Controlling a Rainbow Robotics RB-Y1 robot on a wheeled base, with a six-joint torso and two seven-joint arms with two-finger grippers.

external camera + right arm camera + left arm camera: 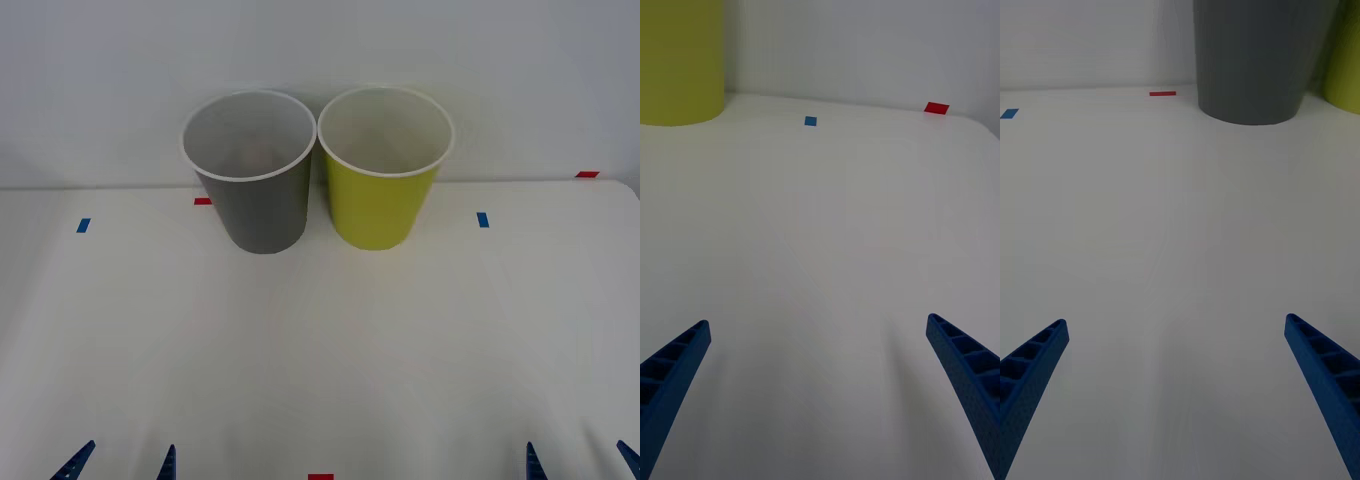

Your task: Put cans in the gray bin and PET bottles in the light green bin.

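The gray bin (255, 195) stands upright at the back of the white table (320, 350), and the light green bin (383, 185) stands right beside it on its right. Both have white rims and white insides. The gray bin (1255, 60) rises ahead in the left wrist view, and the light green bin (677, 60) sits at the edge of the right wrist view. My left gripper (125, 462) (1176, 330) is open at the near left edge, well short of the bins. My right gripper (578, 460) (818, 322) is open at the near right. The cans and PET bottles are out of view.
Small tape marks lie on the table: blue ones (83, 225) (483, 219), and red ones (203, 201) (587, 174) (320, 477). A white wall (320, 50) closes the back. The table's far right corner is rounded.
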